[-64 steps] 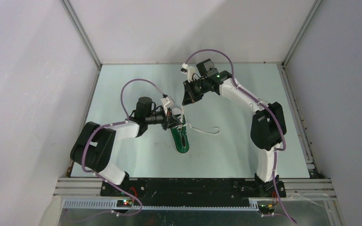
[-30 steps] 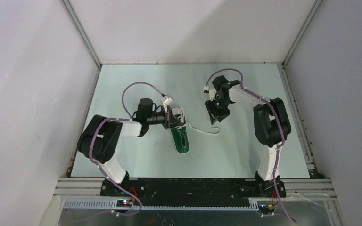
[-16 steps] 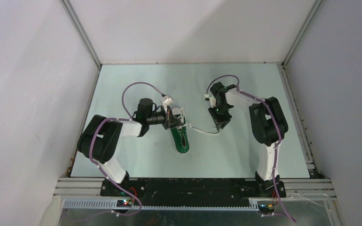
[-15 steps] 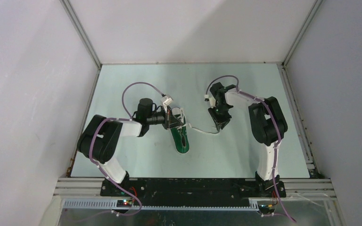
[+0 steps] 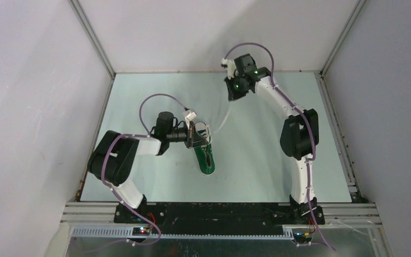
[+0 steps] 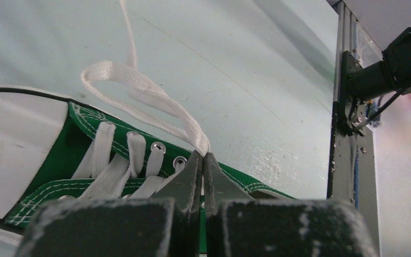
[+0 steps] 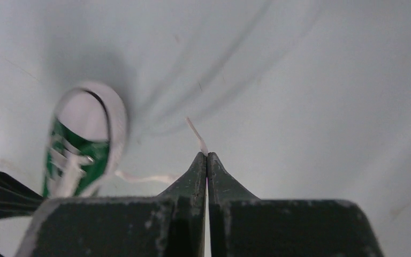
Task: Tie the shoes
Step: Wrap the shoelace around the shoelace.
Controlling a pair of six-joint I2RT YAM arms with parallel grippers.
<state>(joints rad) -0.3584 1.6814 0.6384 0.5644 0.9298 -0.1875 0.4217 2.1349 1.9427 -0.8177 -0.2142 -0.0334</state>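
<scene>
The left gripper (image 6: 203, 160) has its 2 fingers pressed together on 1 loop (image 6: 139, 91) of white lace, pinched just above the eyelet row. The wrist view shows 2 metal eyelets beside the fingertips. The loop folds out flat from the pinch toward the toe cap.

The right gripper (image 7: 207, 158) is likewise closed, its 2 fingers clamped on the lace end (image 7: 195, 133), and a short tip sticks out past them. In the top view this gripper (image 5: 233, 93) is raised close to the far edge of the table (image 5: 278, 176), a little right of the middle. From it 1 thin strand (image 5: 222, 120) slants down to the shoe.

There is 1 shoe (image 5: 206, 159), a green canvas low-top with a white sole. It lies flat on the table left of centre, well apart from all 4 edges. Its white toe cap points toward the far edge and its heel toward the near edge. Its opening shows dark from above, and I cannot tell what the inside holds. The left gripper (image 5: 197, 138) sits over the laced front of the shoe, reaching in from the left side.

In all there are 2 arms, 2 closed grippers, 1 shoe, 1 held loop and 1 held strand.
</scene>
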